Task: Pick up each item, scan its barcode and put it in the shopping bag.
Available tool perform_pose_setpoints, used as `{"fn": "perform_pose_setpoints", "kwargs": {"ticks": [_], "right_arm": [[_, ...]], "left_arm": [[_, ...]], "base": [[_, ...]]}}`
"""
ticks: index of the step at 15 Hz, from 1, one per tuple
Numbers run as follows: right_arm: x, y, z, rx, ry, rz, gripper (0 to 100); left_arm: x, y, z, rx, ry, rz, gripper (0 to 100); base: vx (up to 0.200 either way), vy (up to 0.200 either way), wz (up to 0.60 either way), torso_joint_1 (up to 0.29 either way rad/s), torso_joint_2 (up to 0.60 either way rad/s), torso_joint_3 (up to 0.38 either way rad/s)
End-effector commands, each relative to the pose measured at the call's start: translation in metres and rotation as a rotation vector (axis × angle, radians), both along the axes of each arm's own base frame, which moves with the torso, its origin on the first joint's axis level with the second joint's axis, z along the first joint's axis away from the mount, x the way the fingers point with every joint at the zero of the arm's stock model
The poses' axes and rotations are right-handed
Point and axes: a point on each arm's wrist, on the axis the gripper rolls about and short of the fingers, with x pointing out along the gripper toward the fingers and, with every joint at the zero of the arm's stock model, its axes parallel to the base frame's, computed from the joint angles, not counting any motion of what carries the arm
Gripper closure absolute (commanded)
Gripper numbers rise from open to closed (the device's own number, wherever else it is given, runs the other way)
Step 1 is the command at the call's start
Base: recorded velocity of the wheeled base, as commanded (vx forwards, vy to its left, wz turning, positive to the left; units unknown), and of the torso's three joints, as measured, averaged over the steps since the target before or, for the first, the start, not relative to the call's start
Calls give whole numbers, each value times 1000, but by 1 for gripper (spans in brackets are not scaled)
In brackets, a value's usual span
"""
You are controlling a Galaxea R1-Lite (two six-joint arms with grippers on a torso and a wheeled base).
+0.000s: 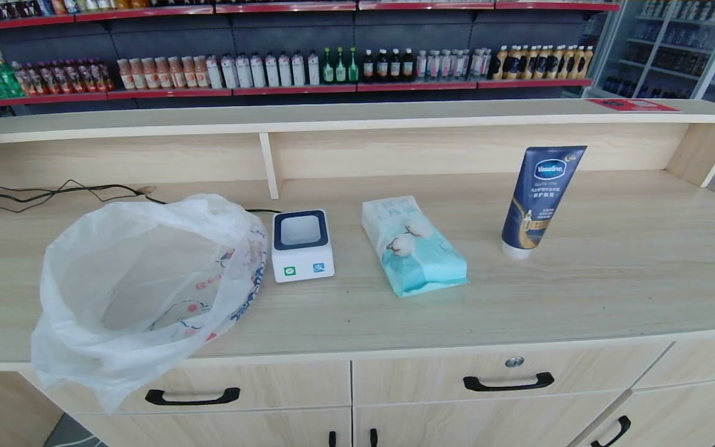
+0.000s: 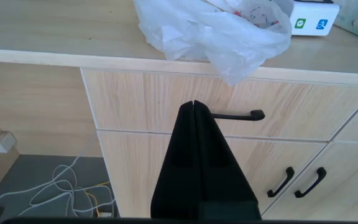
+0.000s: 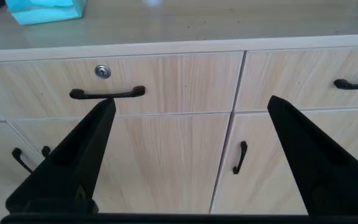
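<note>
left gripper: fingers pressed together, nothing held; sat below the counter edge, facing the drawer fronts.
right gripper: fingers spread wide, empty; also low, in front of the drawers.
shopping bag: lay on the counter's left side, mouth open toward the robot, lip hanging over the front edge.
scanner: just right of the bag, window facing up.
tissue pack: flat on the counter, between scanner and lotion tube.
lotion tube: stood upright on its cap, right of the pack, apart from it.
progress: nothing picked or bagged yet, judging by the layout.
risk 1: the tube looked top-heavy; a finger brushing it on approach would likely tip it.
risk 2: the pack's soft film could buckle or slip in a pinch.
risk 3: the limp bag could collapse or slide off the edge under a dropped item.
risk 4: an arm rising from below could clip the counter lip.
</note>
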Motion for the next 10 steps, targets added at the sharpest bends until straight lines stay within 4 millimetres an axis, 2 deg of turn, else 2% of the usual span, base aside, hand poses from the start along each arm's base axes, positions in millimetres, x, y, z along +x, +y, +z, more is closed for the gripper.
{"fn": "perform_pose_setpoints", "kwargs": {"ticks": [1,2,4,6,10], "right_arm": [[0,1,37,-36,-29,101,0],[7,1,54,-56,-7,133,0],[30,3,68,-64,53,216,0],[59,10,82,-78,20,321,0],[115,30,104,-48,-102,388,0]], "left_arm": [[0,0,0,0,1,0,100],[0,0,0,2,1,0,100],[0,0,0,2,1,0,100],[0,0,0,2,1,0,100],[0,0,0,2,1,0,100]], "base": [[0,0,0,0,0,0],[0,0,0,0,0,0],[0,0,0,0,0,0],[0,0,0,0,0,0],[0,0,0,0,0,0]]}}
